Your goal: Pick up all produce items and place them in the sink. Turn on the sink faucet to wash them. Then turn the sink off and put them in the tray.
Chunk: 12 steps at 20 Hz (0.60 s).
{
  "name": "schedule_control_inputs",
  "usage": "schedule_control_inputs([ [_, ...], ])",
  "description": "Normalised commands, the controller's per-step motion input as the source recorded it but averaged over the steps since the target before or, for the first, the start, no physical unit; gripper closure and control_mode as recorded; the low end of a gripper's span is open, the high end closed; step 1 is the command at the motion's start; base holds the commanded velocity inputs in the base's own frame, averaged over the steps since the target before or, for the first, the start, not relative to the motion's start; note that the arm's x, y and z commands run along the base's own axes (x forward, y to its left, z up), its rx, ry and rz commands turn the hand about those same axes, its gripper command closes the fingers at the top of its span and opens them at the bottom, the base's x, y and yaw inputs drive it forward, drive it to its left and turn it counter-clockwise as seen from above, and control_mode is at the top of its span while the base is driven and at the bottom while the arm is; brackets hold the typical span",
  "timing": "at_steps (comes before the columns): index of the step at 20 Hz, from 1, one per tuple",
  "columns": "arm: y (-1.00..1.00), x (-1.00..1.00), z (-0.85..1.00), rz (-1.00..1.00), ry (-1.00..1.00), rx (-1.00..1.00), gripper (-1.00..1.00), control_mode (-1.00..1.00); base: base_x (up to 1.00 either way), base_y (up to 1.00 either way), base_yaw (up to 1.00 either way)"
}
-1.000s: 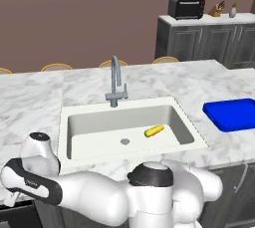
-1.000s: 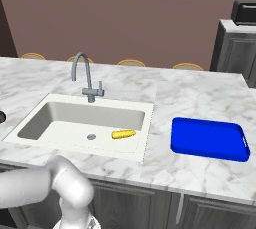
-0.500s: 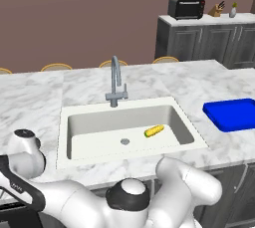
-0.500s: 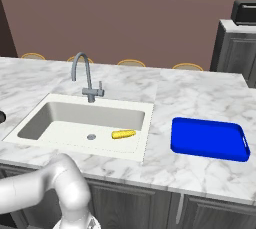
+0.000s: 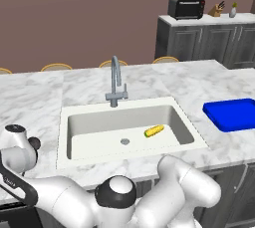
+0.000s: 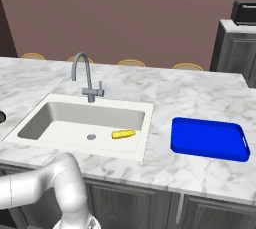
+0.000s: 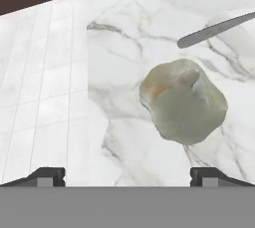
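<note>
So here's where we're at: the fingers [image 7: 127, 176] are spread wide apart with nothing between them, their two dark tips poking up at the bottom of the hand view. Just past them sits the beige roundish item [image 7: 183, 101], a lumpy pale thing with a little stub on top, resting on the white marble surface [image 7: 124, 43]. It's a bit toward the right-hand tip from our angle, and we can't see either tip touching it. Beyond it in the same view there's a thin dark handle [image 7: 215, 29] lying on the marble, apart from the lump. Off to the left side of that view the marble gives way to a pale tiled floor [image 7: 40, 82].

In the base views, the corn cob [image 5: 154, 131] is lying in the sink [image 5: 83, 121], just to the right of the round drain [image 5: 125, 142] and flat on the basin bottom. The faucet [image 5: 116, 82] stands at the back edge of the basin. We can't make out any water coming out of the spout. The blue tray [image 6: 209, 138] sits on the marble to the right of the sink, well apart from the corn, with nothing on it.
</note>
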Motion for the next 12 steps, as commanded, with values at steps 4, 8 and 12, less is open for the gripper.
schedule_control_inputs([
  [4,0.09,0.21,-0.03,0.00,-0.01,0.00,-1.00,-1.00,0.00,0.00,0.00],
  [8,0.05,0.12,-0.13,0.00,-0.03,0.00,-1.00,-1.00,0.00,0.00,0.00],
  [12,0.11,0.02,-0.15,0.00,-0.01,0.00,-1.00,-1.00,0.00,0.00,0.00],
])
